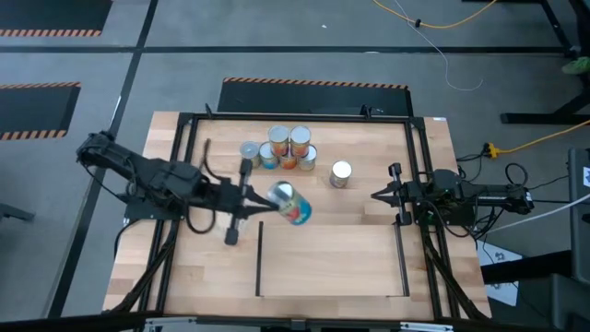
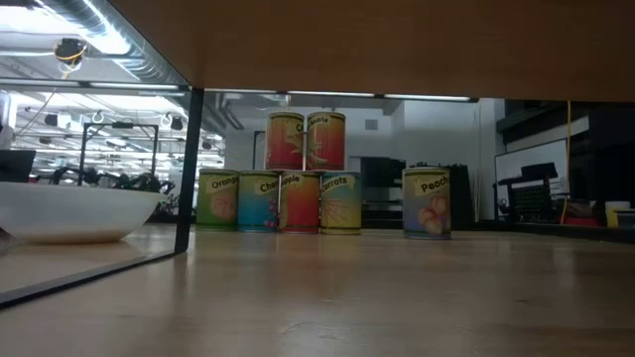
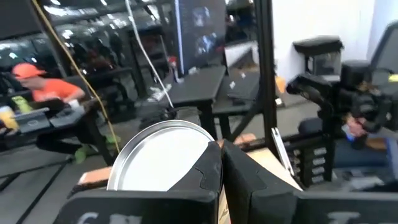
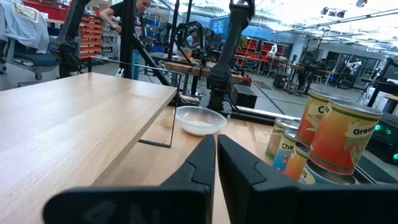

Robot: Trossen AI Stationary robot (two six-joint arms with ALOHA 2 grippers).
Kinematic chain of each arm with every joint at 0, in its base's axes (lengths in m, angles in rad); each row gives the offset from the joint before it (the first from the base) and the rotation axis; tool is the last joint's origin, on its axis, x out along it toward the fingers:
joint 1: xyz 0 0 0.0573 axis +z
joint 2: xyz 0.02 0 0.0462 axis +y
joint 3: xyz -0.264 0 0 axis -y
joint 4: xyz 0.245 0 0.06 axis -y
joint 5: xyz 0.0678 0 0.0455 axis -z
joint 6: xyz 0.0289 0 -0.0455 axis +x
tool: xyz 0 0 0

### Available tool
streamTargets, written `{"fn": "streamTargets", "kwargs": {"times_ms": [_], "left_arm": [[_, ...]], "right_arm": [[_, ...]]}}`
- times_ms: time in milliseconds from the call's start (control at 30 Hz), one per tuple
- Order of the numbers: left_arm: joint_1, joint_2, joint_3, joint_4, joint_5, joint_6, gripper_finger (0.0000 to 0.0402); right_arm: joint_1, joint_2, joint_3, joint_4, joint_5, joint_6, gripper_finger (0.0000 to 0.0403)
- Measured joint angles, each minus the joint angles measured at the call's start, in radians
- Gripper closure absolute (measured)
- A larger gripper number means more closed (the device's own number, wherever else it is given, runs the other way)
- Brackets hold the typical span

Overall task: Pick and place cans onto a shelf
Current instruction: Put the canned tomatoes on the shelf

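My left gripper (image 1: 265,200) (image 3: 222,149) is shut on one can (image 1: 290,205), held high over the middle of the table, near the shelf's left bar (image 1: 261,258). The can's silver end (image 3: 158,158) shows low in the left wrist view. Several cans (image 1: 288,148) (image 2: 298,178) (image 4: 323,143) stand stacked at the far middle, two on top of a lower row. A single can (image 1: 341,173) (image 2: 428,202) stands upright to their right. The shelf (image 1: 332,263) (image 4: 74,118) is a light-wood panel near the front edge. My right gripper (image 1: 378,195) (image 4: 216,155) waits shut at the right. My left gripper comes level from the table's left, its two fingers (image 3: 205,174) almost together at the edge of the can's silver round end (image 3: 208,144). The fingers hide the place of contact. The can is lifted clear and tilted, silver end toward the wrist and upward, label end (image 1: 299,216) away.
A round dish (image 1: 249,150) (image 2: 60,210) (image 4: 200,119) sits left of the stacked cans. A black metal frame (image 1: 295,117) borders the table. The shelf's underside (image 2: 397,40) spans the top of the low view. A person in orange (image 3: 37,87) is beyond the table.
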Motion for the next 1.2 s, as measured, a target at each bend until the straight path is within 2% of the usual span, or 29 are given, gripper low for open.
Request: {"fn": "streamTargets", "kwargs": {"times_ms": [300,567,767,933,1200], "left_arm": [[-0.085,0.251,0.276,-0.145,-0.008,-0.038,0.0401],[-0.198,0.426,0.452,-0.286,-0.119,-0.109,0.0401],[-0.267,0.484,0.476,-0.308,-0.162,-0.163,0.0401],[-0.316,0.507,0.476,-0.392,-0.223,-0.218,0.0401],[-0.357,0.543,0.478,-0.486,-0.237,-0.332,0.0401]], "right_arm": [[0.000,0.000,0.000,-0.005,0.000,0.000,0.0379],[0.000,0.000,0.000,-0.005,0.000,0.000,0.0379],[0.000,0.000,0.000,-0.006,0.000,0.000,0.0379],[0.000,0.000,0.000,-0.006,0.000,0.000,0.0379],[0.000,0.000,0.000,-0.006,0.000,0.000,0.0379]]}}
